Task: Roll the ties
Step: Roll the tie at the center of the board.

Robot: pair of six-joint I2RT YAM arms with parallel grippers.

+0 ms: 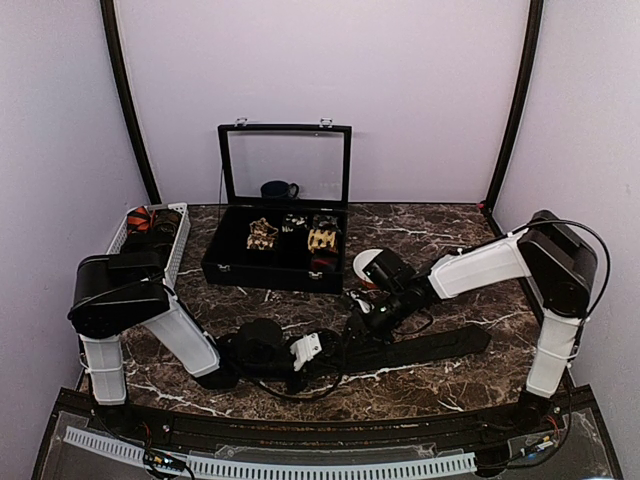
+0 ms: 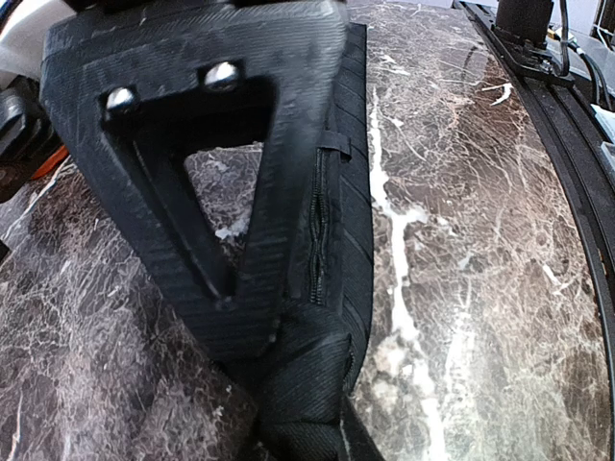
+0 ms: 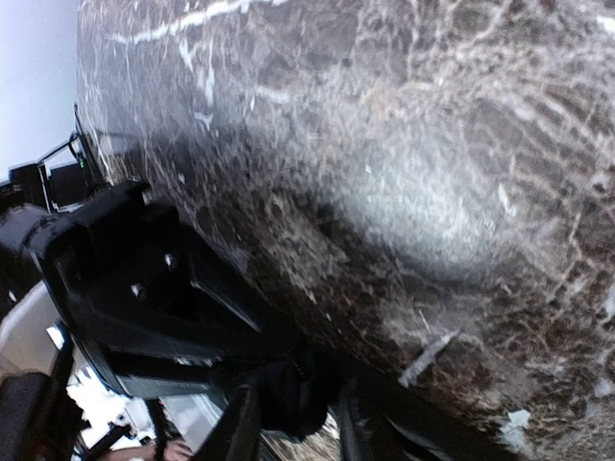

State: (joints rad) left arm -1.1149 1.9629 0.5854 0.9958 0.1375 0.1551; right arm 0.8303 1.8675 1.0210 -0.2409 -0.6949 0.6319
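Note:
A plain black tie (image 1: 430,345) lies flat across the marble table, its wide end toward the right. My left gripper (image 1: 325,350) is shut on its folded narrow end; in the left wrist view the black tie (image 2: 348,192) runs beside the big triangular finger (image 2: 192,192) and bunches at the left gripper (image 2: 279,351). My right gripper (image 1: 358,318) comes down just beyond it. In the blurred right wrist view the right gripper (image 3: 293,423) has a dark lump of the black tie (image 3: 288,389) pinched between its fingers.
An open black case (image 1: 270,275) with a glass lid stands at the back and holds rolled ties (image 1: 322,238). A white basket (image 1: 178,240) at the far left holds a red patterned tie (image 1: 140,220). A white round object (image 1: 368,262) lies beside the case.

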